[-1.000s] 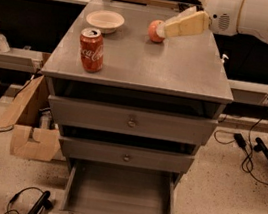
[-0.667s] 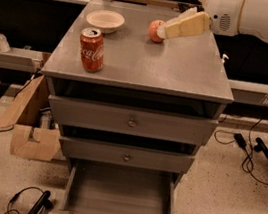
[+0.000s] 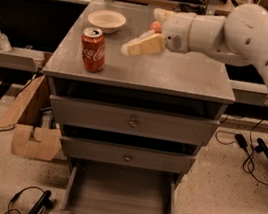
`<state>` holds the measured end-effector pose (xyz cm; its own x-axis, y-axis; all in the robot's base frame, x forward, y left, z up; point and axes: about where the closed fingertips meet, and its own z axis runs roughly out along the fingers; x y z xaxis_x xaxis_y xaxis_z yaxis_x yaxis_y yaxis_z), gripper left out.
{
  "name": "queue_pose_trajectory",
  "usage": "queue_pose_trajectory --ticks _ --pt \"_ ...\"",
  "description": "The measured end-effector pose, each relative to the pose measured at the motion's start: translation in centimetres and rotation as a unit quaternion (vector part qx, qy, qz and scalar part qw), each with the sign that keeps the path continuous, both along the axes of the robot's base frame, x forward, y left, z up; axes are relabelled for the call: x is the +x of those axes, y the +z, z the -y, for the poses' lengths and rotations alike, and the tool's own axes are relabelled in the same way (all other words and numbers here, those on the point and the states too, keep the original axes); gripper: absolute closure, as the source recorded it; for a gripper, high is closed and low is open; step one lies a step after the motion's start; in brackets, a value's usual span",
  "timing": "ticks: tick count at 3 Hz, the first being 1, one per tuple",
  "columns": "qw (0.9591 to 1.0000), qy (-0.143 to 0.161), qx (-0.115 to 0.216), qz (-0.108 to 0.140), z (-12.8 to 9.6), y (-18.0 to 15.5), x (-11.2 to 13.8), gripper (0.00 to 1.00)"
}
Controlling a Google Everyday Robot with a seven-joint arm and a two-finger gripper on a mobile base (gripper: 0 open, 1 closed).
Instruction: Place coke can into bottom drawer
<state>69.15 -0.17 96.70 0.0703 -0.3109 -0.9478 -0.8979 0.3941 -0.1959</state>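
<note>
The coke can stands upright near the front left edge of the grey cabinet's top. My gripper hangs over the middle of the top, to the right of the can and apart from it, its pale fingers pointing left toward the can. The bottom drawer is pulled open below and holds nothing that I can see. A red apple is mostly hidden behind my wrist at the back.
A white bowl sits at the back left of the top. The two knobbed drawers above are shut. A cardboard box and cables lie on the floor to the left; more cables lie to the right.
My arm has swung left and toward the front, from near the apple at the back right to the middle of the top, closer to the can. The can has not moved.
</note>
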Motion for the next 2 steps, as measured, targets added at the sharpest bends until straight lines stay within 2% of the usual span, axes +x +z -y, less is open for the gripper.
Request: queue_pose_trajectory --ticks 1,2 --pt "0.9982 0.046 0.025 -0.03 -6.5 -4.4 0.6 0.0" --pt "0.9947 0.083 0.043 -0.043 -10.6 -5.7 0.2 0.0"
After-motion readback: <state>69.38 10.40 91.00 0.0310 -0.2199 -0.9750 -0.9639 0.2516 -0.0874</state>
